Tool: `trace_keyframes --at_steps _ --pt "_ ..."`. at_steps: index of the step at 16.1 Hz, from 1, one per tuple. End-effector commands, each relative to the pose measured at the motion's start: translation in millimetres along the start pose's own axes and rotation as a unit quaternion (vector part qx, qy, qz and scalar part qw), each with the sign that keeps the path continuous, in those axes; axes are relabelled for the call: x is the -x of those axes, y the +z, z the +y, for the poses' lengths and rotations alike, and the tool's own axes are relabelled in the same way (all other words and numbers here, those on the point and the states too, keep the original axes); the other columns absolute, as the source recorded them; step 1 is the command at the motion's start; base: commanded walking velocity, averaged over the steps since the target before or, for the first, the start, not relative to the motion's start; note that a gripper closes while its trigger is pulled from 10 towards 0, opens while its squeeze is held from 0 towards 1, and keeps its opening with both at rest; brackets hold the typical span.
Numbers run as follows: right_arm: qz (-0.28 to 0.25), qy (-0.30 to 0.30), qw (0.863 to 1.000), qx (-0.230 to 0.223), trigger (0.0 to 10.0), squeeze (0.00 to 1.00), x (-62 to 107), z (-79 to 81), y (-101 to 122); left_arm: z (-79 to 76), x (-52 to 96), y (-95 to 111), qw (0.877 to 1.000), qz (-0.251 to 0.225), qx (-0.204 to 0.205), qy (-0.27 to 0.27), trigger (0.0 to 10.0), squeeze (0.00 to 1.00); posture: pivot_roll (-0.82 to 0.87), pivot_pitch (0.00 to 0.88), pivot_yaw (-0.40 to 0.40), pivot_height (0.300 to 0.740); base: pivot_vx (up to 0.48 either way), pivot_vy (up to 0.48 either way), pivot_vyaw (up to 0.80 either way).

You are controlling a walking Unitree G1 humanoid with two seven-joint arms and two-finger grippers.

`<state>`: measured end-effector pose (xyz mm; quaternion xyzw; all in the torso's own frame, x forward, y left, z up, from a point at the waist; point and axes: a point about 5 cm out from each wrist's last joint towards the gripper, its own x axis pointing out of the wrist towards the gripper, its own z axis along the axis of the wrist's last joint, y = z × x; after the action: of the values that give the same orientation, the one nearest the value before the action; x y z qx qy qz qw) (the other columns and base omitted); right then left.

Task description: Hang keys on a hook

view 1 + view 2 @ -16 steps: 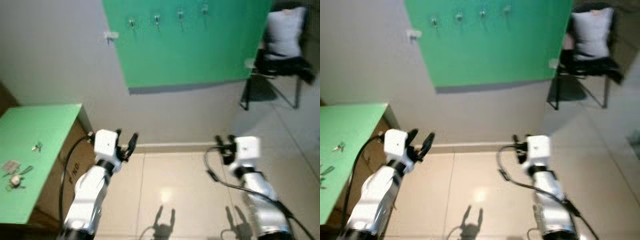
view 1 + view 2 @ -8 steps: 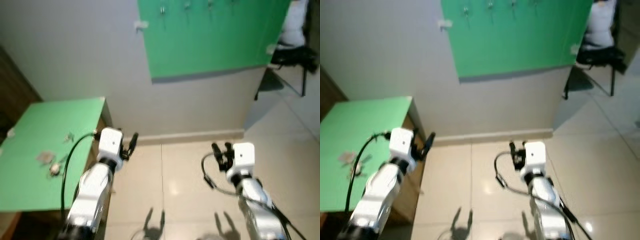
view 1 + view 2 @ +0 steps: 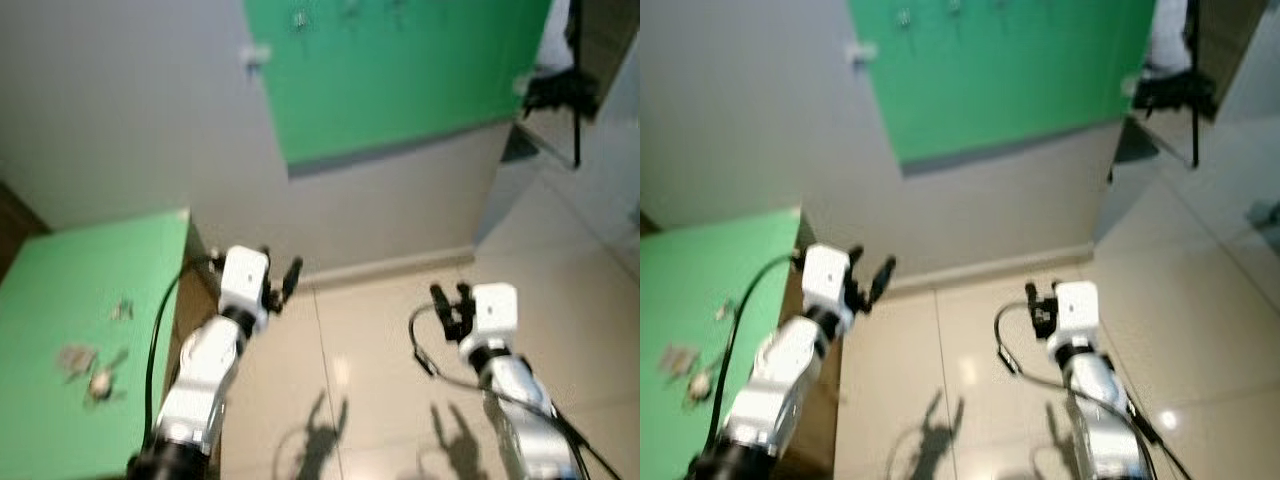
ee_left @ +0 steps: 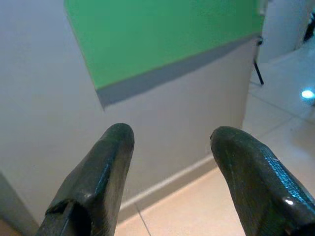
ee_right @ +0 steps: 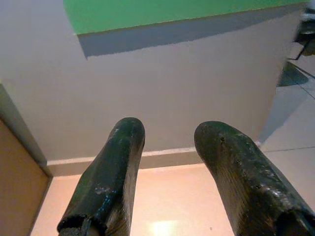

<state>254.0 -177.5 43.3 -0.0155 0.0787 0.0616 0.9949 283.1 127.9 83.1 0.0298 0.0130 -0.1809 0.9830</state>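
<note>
On green surface (image 3: 70, 290) at left: blurry keys (image 3: 95, 362). Left end effector (image 3: 279, 283) and right end effector (image 3: 451, 298) both spread, empty, over floor (image 3: 370, 340), facing wall.

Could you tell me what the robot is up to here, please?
Nothing is being handled yet. The left tool and right tool are both open and empty, held out over the tiled floor. The keys lie on the green table to the robot's left. The hooks sit high on the green board on the wall ahead.
</note>
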Motion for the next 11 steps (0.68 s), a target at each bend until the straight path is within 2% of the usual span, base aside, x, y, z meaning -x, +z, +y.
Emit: trace_keyframes --at_steps 1,8,11 --pt "-0.006 0.022 1.000 -0.007 10.0 0.00 -5.2 13.7 4.2 10.4 6.7 -3.3 1.000 0.005 0.002 0.021 10.0 0.00 -0.23 0.046 0.124 0.740 0.465 0.000 0.00" --pt "-0.002 0.039 0.999 -0.002 10.0 0.00 -8.2 18.0 4.5 9.7 8.3 -3.2 1.000 0.005 0.002 0.030 10.0 0.00 -0.21 0.049 0.115 0.740 0.460 0.000 0.00" --pt "0.003 0.047 0.999 0.001 10.0 0.00 -7.8 19.1 4.0 7.3 9.3 -5.2 1.000 0.009 0.006 0.027 10.0 0.00 -0.21 0.049 0.113 0.740 0.458 0.000 0.80"
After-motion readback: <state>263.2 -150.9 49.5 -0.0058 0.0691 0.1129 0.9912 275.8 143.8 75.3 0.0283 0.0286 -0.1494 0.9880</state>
